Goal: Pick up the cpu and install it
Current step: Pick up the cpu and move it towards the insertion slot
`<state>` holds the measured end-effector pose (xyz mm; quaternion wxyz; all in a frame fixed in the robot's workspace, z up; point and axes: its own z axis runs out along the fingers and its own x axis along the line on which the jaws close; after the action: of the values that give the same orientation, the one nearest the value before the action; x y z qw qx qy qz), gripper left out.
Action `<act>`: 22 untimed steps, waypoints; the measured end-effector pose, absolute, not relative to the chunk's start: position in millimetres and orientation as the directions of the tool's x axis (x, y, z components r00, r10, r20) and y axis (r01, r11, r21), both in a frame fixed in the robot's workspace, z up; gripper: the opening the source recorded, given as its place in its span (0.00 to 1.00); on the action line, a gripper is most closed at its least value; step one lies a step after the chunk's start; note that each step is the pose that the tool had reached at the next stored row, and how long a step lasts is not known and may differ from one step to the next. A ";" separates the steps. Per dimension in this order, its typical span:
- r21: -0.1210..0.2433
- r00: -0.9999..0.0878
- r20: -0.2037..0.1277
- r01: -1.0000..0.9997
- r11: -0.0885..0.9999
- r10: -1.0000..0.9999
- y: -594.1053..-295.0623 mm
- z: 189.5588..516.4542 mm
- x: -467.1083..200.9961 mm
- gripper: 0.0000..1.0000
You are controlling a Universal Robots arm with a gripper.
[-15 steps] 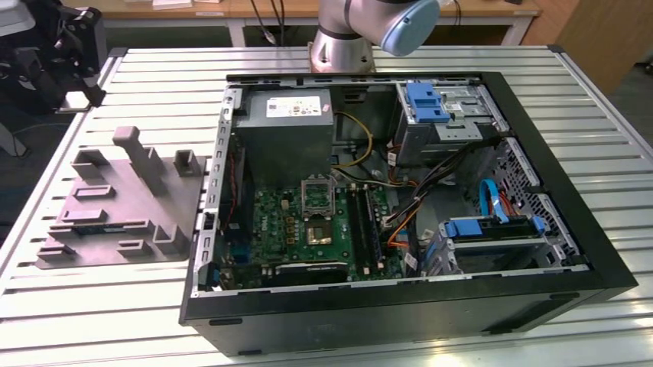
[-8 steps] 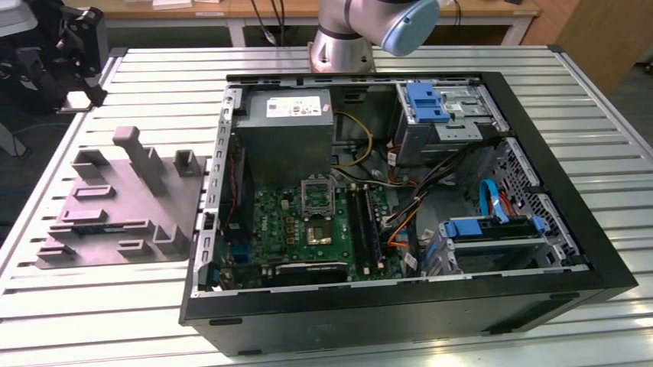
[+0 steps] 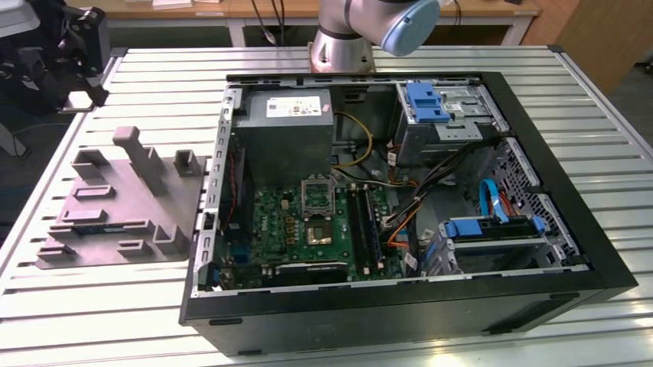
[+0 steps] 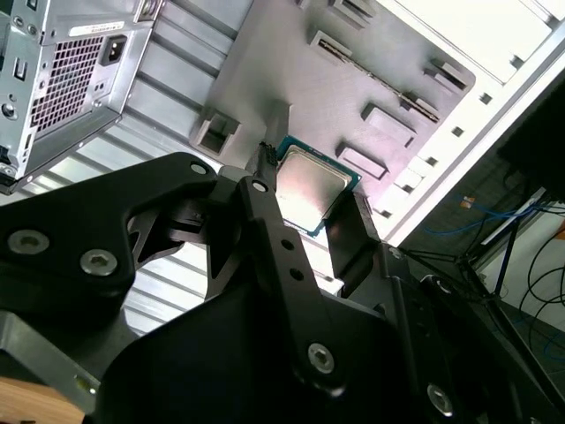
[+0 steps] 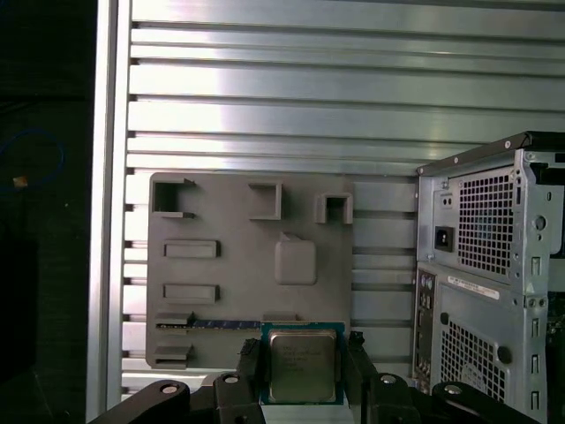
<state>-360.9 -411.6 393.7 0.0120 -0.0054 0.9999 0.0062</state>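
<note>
My gripper [image 5: 303, 367] is clamped on the cpu [image 5: 302, 358] by two opposite edges. In the first wrist view the chip's metal top faces the camera as it hangs over the tray [image 5: 229, 274]. The socket [image 3: 318, 232] lies inside the case [image 3: 408, 306], off to the exterior view's right of the tray.
</note>
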 end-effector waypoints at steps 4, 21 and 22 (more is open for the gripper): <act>0.012 -1.000 -0.024 -0.011 1.000 -0.011 -411.6 393.7 -360.1 0.47; 0.012 -1.000 -0.024 -0.011 1.000 -0.011 -411.6 393.7 -356.5 0.47; 0.012 -1.000 -0.024 -0.011 1.000 -0.011 -411.6 393.7 -356.2 0.47</act>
<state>-356.2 -411.6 393.7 0.0120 -0.0054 0.9999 0.0062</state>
